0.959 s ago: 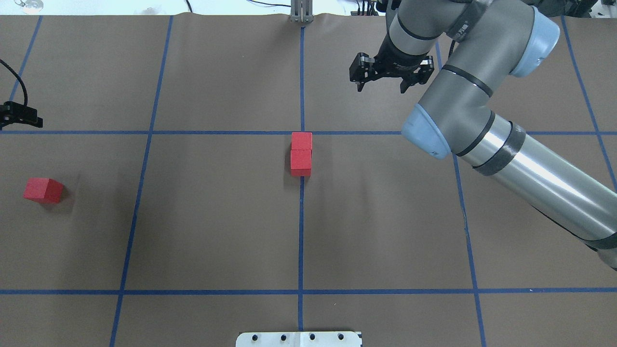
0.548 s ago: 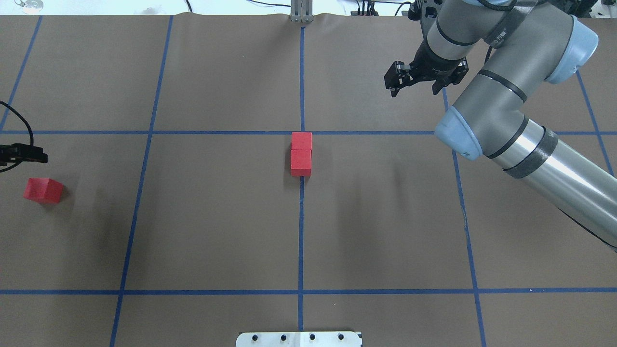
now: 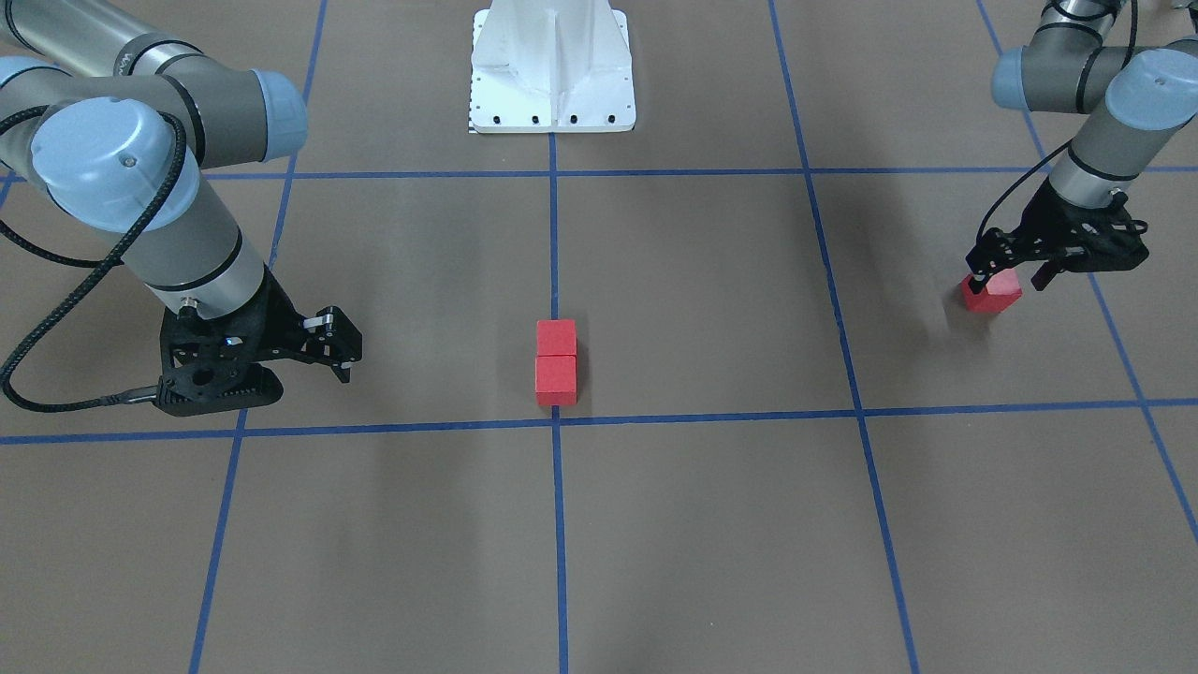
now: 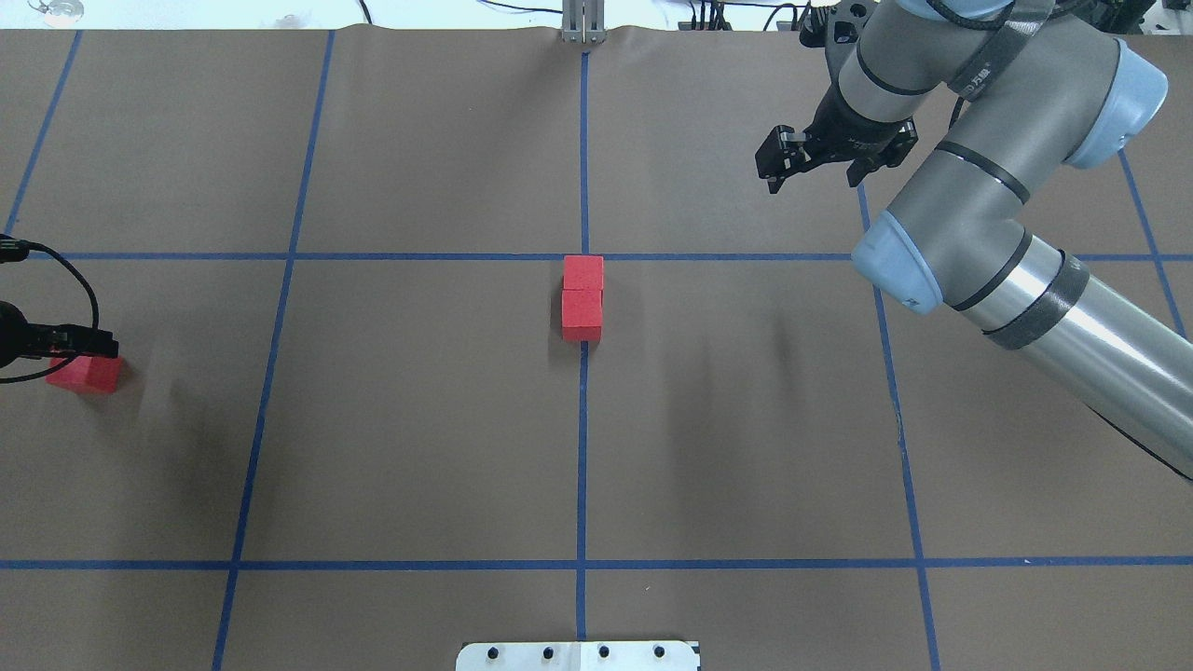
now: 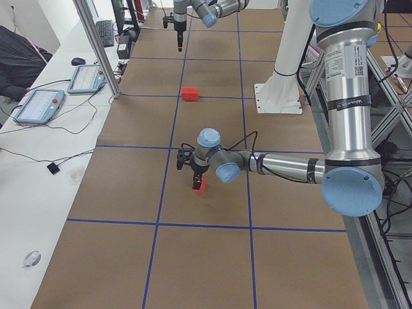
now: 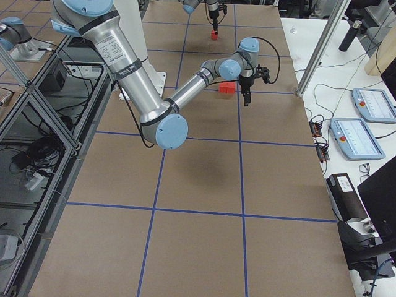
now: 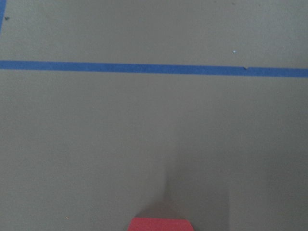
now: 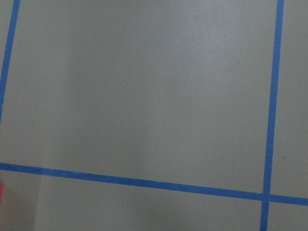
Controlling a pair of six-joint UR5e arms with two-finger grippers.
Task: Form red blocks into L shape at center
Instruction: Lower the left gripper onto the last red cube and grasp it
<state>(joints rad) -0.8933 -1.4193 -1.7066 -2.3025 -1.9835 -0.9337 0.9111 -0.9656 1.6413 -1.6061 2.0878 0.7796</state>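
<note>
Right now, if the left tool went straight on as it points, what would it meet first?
The left tool would likely meet the lone red cube beneath it; its open fingers seem to straddle it, so they might reach the brown paper instead.

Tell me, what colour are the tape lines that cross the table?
The tape lines are blue; the overhead exterior view shows them best.

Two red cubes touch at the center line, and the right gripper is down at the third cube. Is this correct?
No: the left gripper, not the right, is down at the third cube, as the front-facing view shows. The two red cubes do touch.
</note>
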